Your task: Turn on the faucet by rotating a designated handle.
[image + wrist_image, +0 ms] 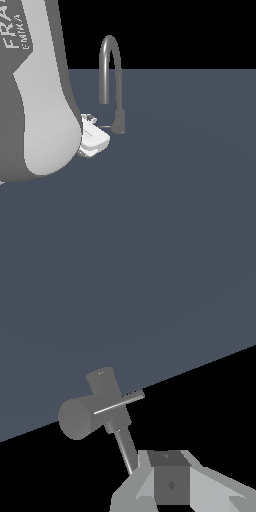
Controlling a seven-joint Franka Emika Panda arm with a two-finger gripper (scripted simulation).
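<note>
Grey metal handle (103, 126), thin and stiff on the faucet (111, 75); we'd push near its tip. End effector (93, 135) alongside, its spread we cannot tell.

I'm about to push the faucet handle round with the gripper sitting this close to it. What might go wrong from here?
1. The handle is a very thin rod; the gripper could slip over or under it instead of pushing it.
2. The arm's big link hides most of the gripper in the exterior view, so contact is hard to confirm.
3. The gripper sits close to the faucet base and might bump it during the sweep.
</note>
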